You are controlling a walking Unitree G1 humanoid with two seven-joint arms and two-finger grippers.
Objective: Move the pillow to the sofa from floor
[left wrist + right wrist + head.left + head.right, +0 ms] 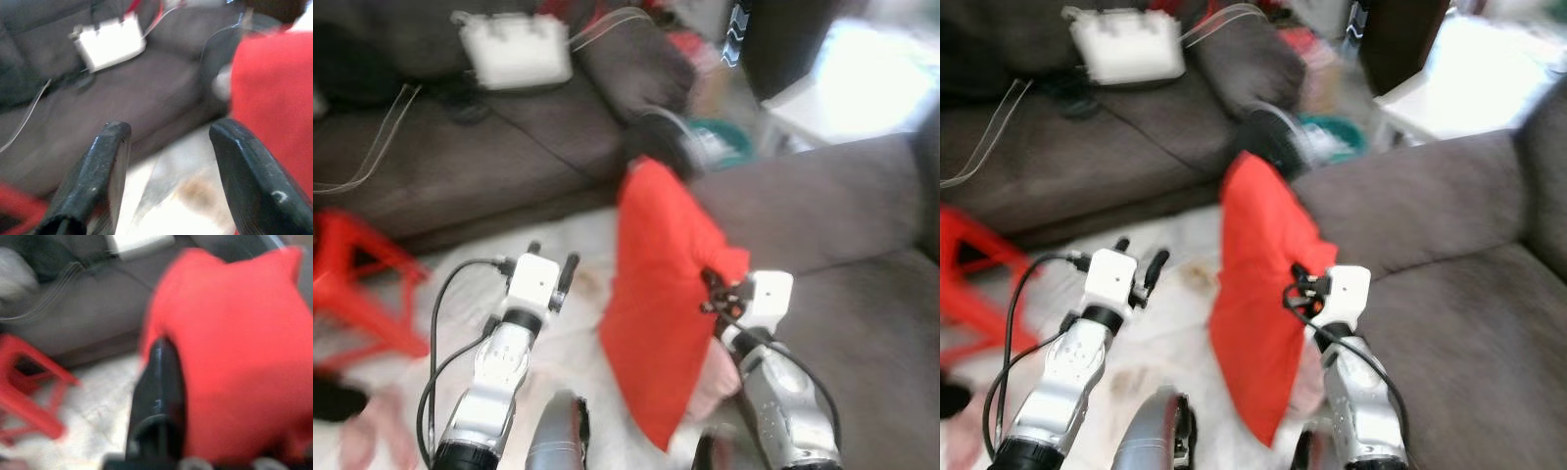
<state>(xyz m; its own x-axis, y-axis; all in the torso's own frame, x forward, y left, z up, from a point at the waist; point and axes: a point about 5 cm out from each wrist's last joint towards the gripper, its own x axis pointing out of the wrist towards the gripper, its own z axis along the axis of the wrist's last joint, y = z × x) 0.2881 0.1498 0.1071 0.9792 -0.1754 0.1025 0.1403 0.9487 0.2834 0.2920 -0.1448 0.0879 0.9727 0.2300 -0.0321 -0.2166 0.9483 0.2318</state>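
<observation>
Carrying the soft red fabric pillow [661, 294], pinched shut at its edge by the right pincer [713, 292] above the pale floor [578, 255], calls for a steady swing onto the dark grey-brown upholstered sofa [822, 215], left pincer [551, 269] open and empty.

Both arms reach forward. The left gripper [551, 266] has its jaws apart, unladen; the right gripper [713, 290] is clamped tight.
</observation>
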